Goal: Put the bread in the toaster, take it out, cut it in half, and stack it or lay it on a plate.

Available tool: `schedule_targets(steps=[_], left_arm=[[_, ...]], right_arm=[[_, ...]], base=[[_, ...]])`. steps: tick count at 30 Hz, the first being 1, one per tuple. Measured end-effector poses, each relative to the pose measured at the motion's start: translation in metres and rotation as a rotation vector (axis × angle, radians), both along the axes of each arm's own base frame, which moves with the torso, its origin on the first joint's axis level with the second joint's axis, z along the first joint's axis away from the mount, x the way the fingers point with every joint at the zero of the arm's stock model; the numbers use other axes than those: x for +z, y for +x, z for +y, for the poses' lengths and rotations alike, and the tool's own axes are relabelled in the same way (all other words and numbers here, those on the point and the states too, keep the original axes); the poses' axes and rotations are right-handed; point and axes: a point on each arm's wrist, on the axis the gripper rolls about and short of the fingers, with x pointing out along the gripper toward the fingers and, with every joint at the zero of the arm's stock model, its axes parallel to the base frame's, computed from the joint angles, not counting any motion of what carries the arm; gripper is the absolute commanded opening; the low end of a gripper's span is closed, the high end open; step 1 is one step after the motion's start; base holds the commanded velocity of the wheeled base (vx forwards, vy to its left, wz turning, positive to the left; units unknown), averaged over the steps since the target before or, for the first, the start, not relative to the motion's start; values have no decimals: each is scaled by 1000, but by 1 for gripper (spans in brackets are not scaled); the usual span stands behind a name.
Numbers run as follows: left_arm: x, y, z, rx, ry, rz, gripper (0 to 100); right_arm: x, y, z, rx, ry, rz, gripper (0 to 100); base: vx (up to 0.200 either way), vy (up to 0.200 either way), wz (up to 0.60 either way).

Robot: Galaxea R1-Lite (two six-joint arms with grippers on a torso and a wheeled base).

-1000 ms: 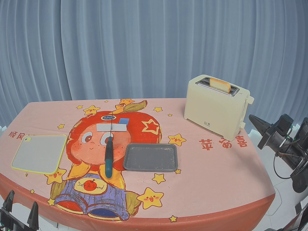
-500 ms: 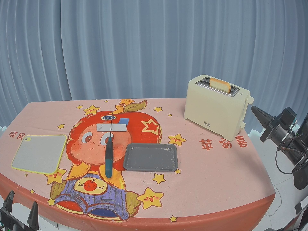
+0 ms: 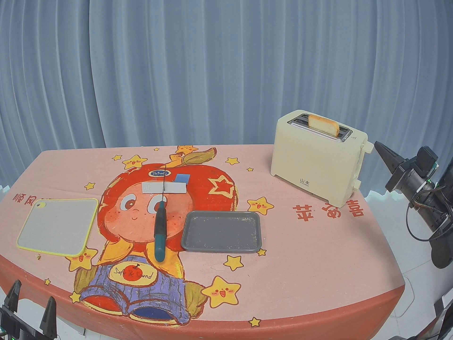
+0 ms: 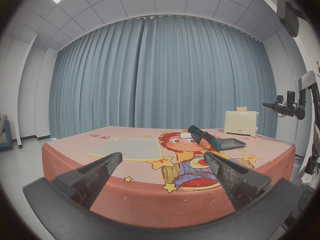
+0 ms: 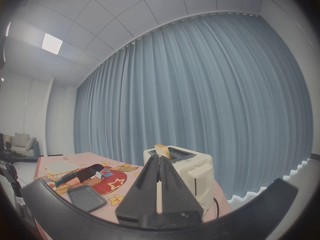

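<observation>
Now, far left, the left gripper [image 3: 31, 297] sits low at the table edge, jaws spread wide, nothing in them. Next comes the cutting board [image 3: 59, 225], then the knife [image 3: 160, 232] lying beside the grey plate [image 3: 222, 231], none of them put to use yet. Over to the toaster [image 3: 316, 161]: the bread [image 3: 323, 124] stands up out of the slot, so loading looks done. The right gripper [image 3: 384, 153], fingers pressed together and empty, hangs just beside the toaster. Pulling, halving and plating all remain.

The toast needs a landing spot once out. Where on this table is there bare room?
Widest bare tablecloth lies between the toaster and the grey tray, running to the front edge. The cutting board is bare too, as is the tray. Tightest: the knife lies close along the tray's left side.
</observation>
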Motion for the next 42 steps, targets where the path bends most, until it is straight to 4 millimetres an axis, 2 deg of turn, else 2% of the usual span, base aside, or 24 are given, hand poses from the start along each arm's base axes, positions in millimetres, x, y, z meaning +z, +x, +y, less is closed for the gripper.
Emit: schedule_targets(steps=[24,42], left_arm=[[0,0,0,0,0,0,100],[0,0,0,-1,0,0,100]], right_arm=[[10,17,0,-63,53,-41,0],[2,22,-7,-88,49,-10,0]], base=[[0,0,0],[0,0,0]])
